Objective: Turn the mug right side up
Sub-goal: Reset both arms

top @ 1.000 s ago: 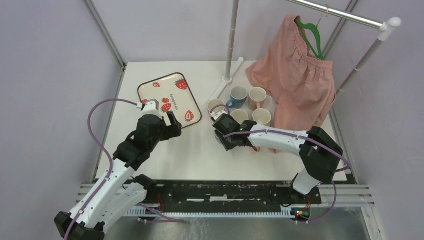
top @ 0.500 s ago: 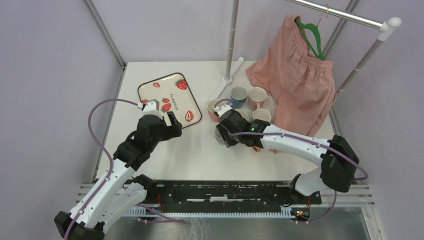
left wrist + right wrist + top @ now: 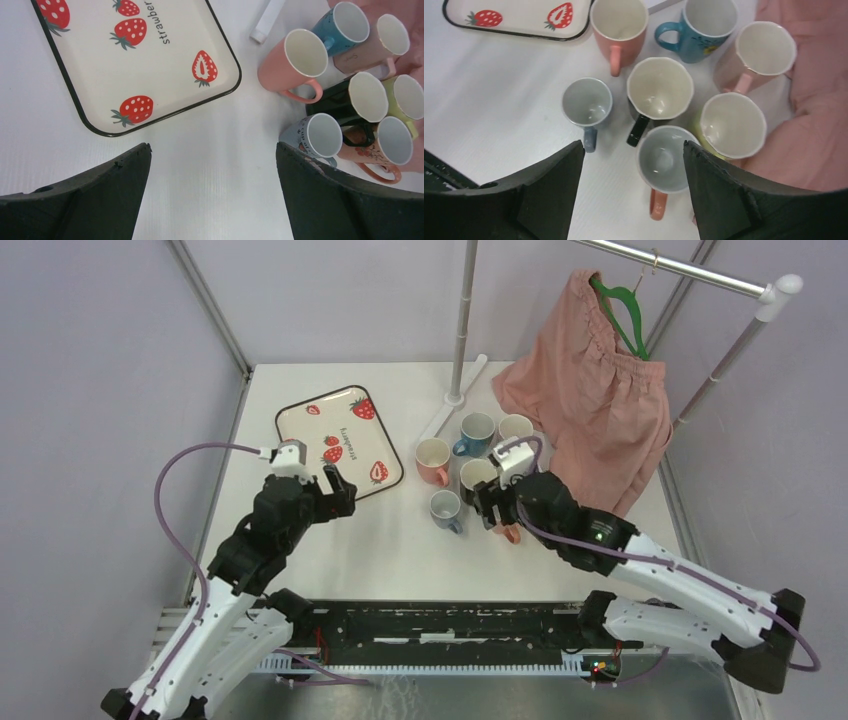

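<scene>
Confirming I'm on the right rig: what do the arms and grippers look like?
The left arm and right arm: white links, black joints and wrists, a purple cable looping along each. The left gripper and right gripper: two broad black fingers each.

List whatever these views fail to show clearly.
- Top view: orange-handled mug mostly hidden under the right end effector.
- Left wrist view: tray lettering cut off by the top edge.
- Right wrist view: black mug body hidden beneath its own rim; only the handle shows.
</scene>
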